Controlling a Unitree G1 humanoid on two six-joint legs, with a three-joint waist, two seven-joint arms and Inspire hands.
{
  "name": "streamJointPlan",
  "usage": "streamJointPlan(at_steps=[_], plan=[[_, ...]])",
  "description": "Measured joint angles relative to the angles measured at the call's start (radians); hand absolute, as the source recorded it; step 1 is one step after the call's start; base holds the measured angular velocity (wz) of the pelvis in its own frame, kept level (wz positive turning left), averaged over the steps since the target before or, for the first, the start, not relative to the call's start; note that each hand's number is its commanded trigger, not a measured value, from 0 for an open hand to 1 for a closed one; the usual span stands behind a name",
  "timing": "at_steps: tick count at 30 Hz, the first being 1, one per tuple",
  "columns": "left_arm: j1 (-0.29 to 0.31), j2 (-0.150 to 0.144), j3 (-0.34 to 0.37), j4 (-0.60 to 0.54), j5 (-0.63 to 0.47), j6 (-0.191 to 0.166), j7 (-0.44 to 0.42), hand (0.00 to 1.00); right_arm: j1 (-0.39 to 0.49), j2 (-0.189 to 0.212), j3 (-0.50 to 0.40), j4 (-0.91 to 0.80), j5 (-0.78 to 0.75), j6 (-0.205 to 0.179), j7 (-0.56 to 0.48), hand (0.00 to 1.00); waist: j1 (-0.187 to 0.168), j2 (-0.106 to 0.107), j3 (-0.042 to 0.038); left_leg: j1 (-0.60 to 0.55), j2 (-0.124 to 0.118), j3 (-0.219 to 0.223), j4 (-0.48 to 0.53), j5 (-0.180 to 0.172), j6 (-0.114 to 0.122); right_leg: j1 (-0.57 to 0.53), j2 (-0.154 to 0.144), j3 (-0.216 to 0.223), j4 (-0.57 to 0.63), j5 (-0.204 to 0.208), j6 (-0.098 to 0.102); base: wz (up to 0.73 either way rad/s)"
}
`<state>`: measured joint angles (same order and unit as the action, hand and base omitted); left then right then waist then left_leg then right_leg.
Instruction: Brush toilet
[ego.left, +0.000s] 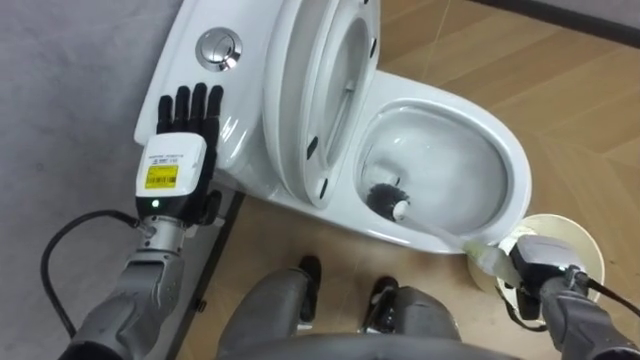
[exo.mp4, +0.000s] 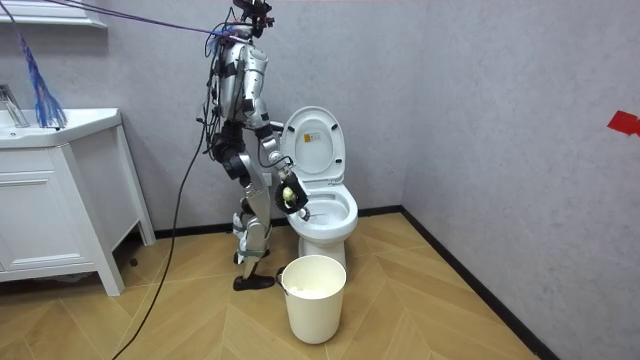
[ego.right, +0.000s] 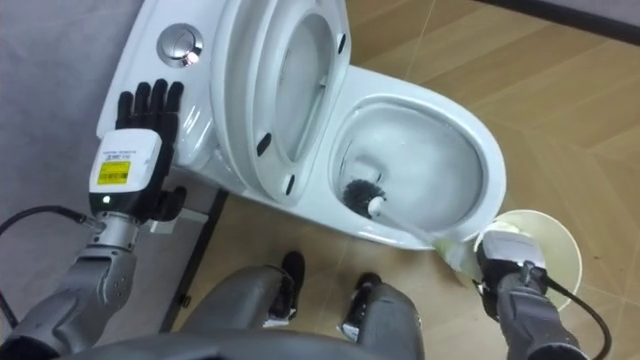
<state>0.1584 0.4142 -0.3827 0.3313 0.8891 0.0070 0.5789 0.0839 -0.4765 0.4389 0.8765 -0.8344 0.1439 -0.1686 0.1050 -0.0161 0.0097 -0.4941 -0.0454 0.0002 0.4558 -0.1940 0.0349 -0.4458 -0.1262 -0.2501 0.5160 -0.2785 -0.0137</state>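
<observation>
The white toilet stands with lid and seat raised. A toilet brush with black bristles rests low inside the bowl, near its side wall. Its white handle slants out over the rim to my right hand, which is shut on the grip end at the lower right. My left hand is open, with straight fingers pointing up beside the tank, and holds nothing. In the room view I stand beside the toilet, bent a little toward it.
A cream bucket stands on the wood floor just past the bowl's front, behind my right hand; in the room view the bucket is in front of the toilet. A chrome flush button tops the tank. A white cabinet stands at the room view's left.
</observation>
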Motion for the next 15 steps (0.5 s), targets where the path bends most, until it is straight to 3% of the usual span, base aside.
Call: streamJointPlan(at_steps=[5, 9, 10, 11, 13, 15], plan=[[-0.015, 0.000, -0.002, 0.001, -0.018, -0.010, 0.017, 0.00, -0.033, -0.001, 0.008, 0.044, 0.006, -0.002, -0.029, 1.00, 0.002, 0.001, 0.0011, -0.025, 0.002, -0.013, 0.013, 0.000, -0.001, -0.013, 0.003, -0.015, 0.004, 0.001, -0.004, 0.08], [-0.060, 0.006, -0.024, 0.002, -0.054, -0.035, 0.029, 0.00, -0.156, -0.015, 0.058, 0.117, 0.007, -0.016, -0.034, 1.00, 0.021, 0.004, 0.0070, -0.072, 0.002, -0.028, 0.043, 0.001, -0.001, -0.046, -0.011, -0.039, 0.026, -0.003, -0.010, 0.12], [-0.084, 0.008, -0.033, 0.004, -0.064, -0.046, 0.029, 0.00, -0.196, -0.022, 0.080, 0.139, 0.014, -0.023, -0.035, 1.00, 0.031, 0.005, 0.0156, -0.086, 0.002, -0.038, 0.056, 0.001, -0.001, -0.053, -0.012, -0.048, 0.032, -0.004, -0.012, 0.17], [-0.097, 0.009, -0.037, 0.003, -0.073, -0.055, 0.029, 0.00, -0.222, -0.024, 0.093, 0.154, 0.026, -0.026, -0.033, 1.00, 0.040, 0.001, 0.0185, -0.096, 0.002, -0.039, 0.062, 0.001, -0.002, -0.064, -0.012, -0.047, 0.039, -0.004, -0.013, 0.13], [-0.160, 0.021, -0.054, 0.006, -0.074, -0.082, 0.040, 0.00, -0.341, -0.034, 0.143, 0.200, 0.071, -0.043, -0.016, 1.00, 0.073, 0.001, 0.0315, -0.148, 0.002, -0.047, 0.080, 0.005, -0.006, -0.110, -0.015, -0.056, 0.063, -0.002, -0.021, 0.08], [-0.205, 0.042, -0.078, 0.004, -0.072, -0.094, 0.044, 0.00, -0.440, -0.033, 0.161, 0.254, 0.138, -0.058, -0.014, 1.00, 0.092, -0.006, 0.0385, -0.182, 0.001, -0.065, 0.092, 0.016, -0.009, -0.143, -0.021, -0.061, 0.080, -0.002, -0.024, 0.20]])
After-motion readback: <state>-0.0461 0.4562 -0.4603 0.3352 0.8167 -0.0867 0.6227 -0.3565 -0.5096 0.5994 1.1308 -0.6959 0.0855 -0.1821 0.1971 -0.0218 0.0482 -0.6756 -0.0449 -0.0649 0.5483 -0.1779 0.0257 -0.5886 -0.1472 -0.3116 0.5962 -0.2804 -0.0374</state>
